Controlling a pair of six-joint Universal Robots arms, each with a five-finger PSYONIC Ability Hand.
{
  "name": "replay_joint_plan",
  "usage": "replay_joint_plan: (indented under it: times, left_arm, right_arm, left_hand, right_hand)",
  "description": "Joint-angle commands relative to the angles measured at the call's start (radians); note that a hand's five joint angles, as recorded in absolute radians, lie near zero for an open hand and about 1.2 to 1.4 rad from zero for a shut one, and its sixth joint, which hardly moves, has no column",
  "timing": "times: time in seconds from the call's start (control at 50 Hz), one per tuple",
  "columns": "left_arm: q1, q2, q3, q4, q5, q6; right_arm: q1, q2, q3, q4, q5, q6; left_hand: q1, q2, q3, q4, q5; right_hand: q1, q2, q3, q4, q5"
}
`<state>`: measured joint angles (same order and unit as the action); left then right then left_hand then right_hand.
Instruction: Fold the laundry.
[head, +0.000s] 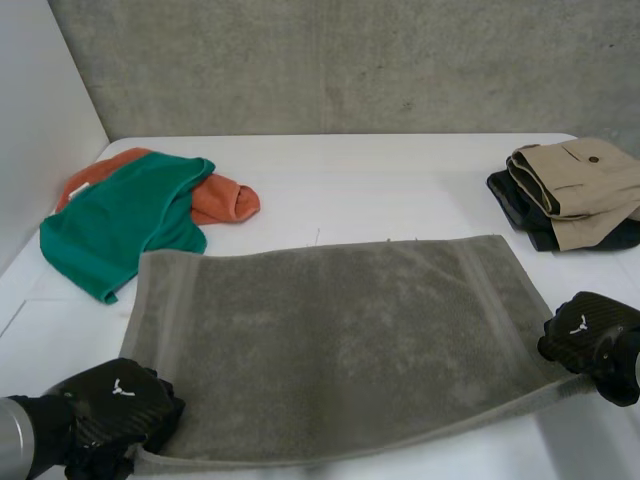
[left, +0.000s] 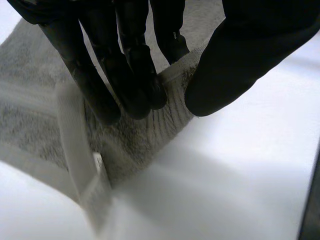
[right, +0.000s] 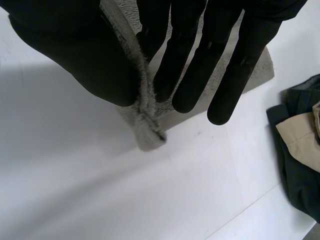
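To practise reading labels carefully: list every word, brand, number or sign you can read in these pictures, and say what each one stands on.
No words or numbers can be read anywhere.
A small white emblem, without letters, is on the back of the black left hand; the black right hand bears one too.
A small white tag on the grey terry towel: too blurred to read.

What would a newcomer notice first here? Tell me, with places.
A grey towel lies spread on the table, left hand and right hand each pinching a near corner. A green cloth over an orange cloth lies far left; folded clothes far right.
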<state>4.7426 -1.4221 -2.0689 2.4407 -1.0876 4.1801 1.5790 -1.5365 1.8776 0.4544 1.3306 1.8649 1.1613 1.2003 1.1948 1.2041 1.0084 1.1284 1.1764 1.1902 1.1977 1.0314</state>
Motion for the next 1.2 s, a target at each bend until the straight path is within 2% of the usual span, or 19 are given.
replay_joint_plan:
  times: [0.02, 0.12, 0.22, 0.3, 0.44, 0.64, 0.66, 0.68, 0.7, 0.72, 0.74, 0.76, 0.82, 0.9, 0.92, 0.96, 1.04, 1.1, 1.2]
  left_arm:
    - [-0.021, -0.086, 0.091, 0.136, 0.014, 0.029]
    - [-0.114, -0.252, 0.211, 0.320, -0.037, -0.029]
    - [-0.159, -0.385, 0.318, 0.457, -0.116, -0.095]
    - [-0.193, -0.484, 0.409, 0.572, -0.176, -0.138]
    - [-0.245, -0.636, 0.564, 0.769, -0.238, -0.164]
    - [-0.296, -0.822, 0.746, 0.902, -0.299, -0.166]
    - [-0.296, -0.831, 0.756, 0.908, -0.304, -0.169]
    - [-0.299, -0.845, 0.769, 0.906, -0.310, -0.172]
    - [-0.299, -0.848, 0.773, 0.905, -0.310, -0.173]
    - [-0.300, -0.848, 0.773, 0.902, -0.311, -0.176]
    - [-0.303, -0.844, 0.770, 0.896, -0.311, -0.184]
    - [-0.305, -0.834, 0.765, 0.890, -0.311, -0.193]
    - [-0.314, -0.770, 0.716, 0.874, -0.310, -0.238]
    - [-0.311, -0.640, 0.611, 0.877, -0.307, -0.316]
    - [-0.309, -0.614, 0.586, 0.883, -0.302, -0.336]
    - [-0.302, -0.565, 0.537, 0.899, -0.293, -0.366]
    - [-0.265, -0.447, 0.393, 0.952, -0.241, -0.432]
    - [-0.243, -0.397, 0.316, 0.986, -0.198, -0.460]
    - [-0.224, -0.365, 0.243, 1.018, -0.147, -0.489]
  right_arm:
    - [0.001, 0.099, -0.047, -0.095, -0.005, 0.060]
    - [0.071, 0.205, -0.130, -0.196, 0.064, 0.172]
    - [0.139, 0.311, -0.225, -0.414, 0.116, 0.359]
    - [0.179, 0.393, -0.285, -0.567, 0.137, 0.427]
    - [0.230, 0.556, -0.414, -0.718, 0.206, 0.415]
    - [0.260, 0.812, -0.681, -0.812, 0.303, 0.382]
    - [0.260, 0.823, -0.695, -0.821, 0.312, 0.381]
    - [0.262, 0.832, -0.707, -0.827, 0.320, 0.382]
    - [0.271, 0.846, -0.721, -0.842, 0.350, 0.382]
    - [0.276, 0.845, -0.722, -0.844, 0.361, 0.385]
    - [0.277, 0.840, -0.719, -0.849, 0.369, 0.392]
    - [0.280, 0.820, -0.701, -0.856, 0.375, 0.414]
    - [0.279, 0.751, -0.651, -0.856, 0.349, 0.473]
    - [0.256, 0.583, -0.533, -0.818, 0.263, 0.583]
    - [0.237, 0.514, -0.485, -0.786, 0.210, 0.629]
    - [0.216, 0.454, -0.442, -0.749, 0.167, 0.663]
    - [0.127, 0.311, -0.335, -0.570, 0.032, 0.729]
    - [0.060, 0.274, -0.283, -0.460, -0.037, 0.734]
    - [-0.013, 0.288, -0.207, -0.399, -0.090, 0.711]
  left_hand:
    - [0.235, 0.196, 0.201, 0.192, 0.213]
    - [0.235, 0.196, 0.201, 0.192, 0.213]
    - [0.235, 0.196, 0.201, 0.192, 0.213]
    - [0.235, 0.196, 0.201, 0.192, 0.213]
    - [0.235, 0.196, 0.201, 0.192, 0.213]
    - [0.235, 0.196, 0.201, 0.192, 0.213]
    - [0.235, 0.196, 0.201, 0.192, 0.213]
    - [-0.116, -0.155, -0.150, -0.159, -0.138]
    - [-0.341, -0.380, -0.374, -0.384, -0.362]
    - [-0.750, -0.789, -0.783, -0.793, -0.772]
    - [-0.987, -1.026, -1.020, -1.030, -1.008]
    - [-0.987, -1.026, -1.020, -1.030, -1.008]
    - [-0.987, -1.026, -1.020, -1.030, -1.008]
    - [-0.987, -1.026, -1.020, -1.030, -1.008]
    - [-0.987, -1.026, -1.020, -1.030, -1.008]
    - [-0.987, -1.026, -1.020, -1.030, -1.008]
    - [-0.987, -1.026, -1.020, -1.030, -1.008]
    - [-0.987, -1.026, -1.020, -1.030, -1.008]
    - [-0.987, -1.026, -1.020, -1.030, -1.008]
  right_hand:
    - [0.268, 0.220, 0.206, 0.199, 0.190]
    - [0.268, 0.220, 0.206, 0.199, 0.190]
    - [0.268, 0.220, 0.206, 0.199, 0.190]
    - [0.268, 0.220, 0.206, 0.199, 0.190]
    - [0.268, 0.220, 0.206, 0.199, 0.190]
    - [0.268, 0.220, 0.206, 0.199, 0.190]
    - [0.064, 0.016, 0.002, -0.005, -0.014]
    - [-0.264, -0.312, -0.325, -0.333, -0.341]
    - [-0.954, -1.002, -1.016, -1.023, -1.031]
    - [-0.954, -1.002, -1.016, -1.023, -1.031]
    - [-0.954, -1.002, -1.016, -1.023, -1.031]
    - [-0.954, -1.002, -1.016, -1.023, -1.031]
    - [-0.954, -1.002, -1.016, -1.023, -1.031]
    - [-0.954, -1.002, -1.016, -1.023, -1.031]
    - [-0.954, -1.002, -1.016, -1.023, -1.031]
    - [-0.954, -1.002, -1.016, -1.023, -1.031]
    - [-0.905, -0.953, -0.967, -0.974, -0.982]
    - [-0.679, -0.727, -0.741, -0.748, -0.756]
    - [-0.573, -0.621, -0.634, -0.642, -0.650]
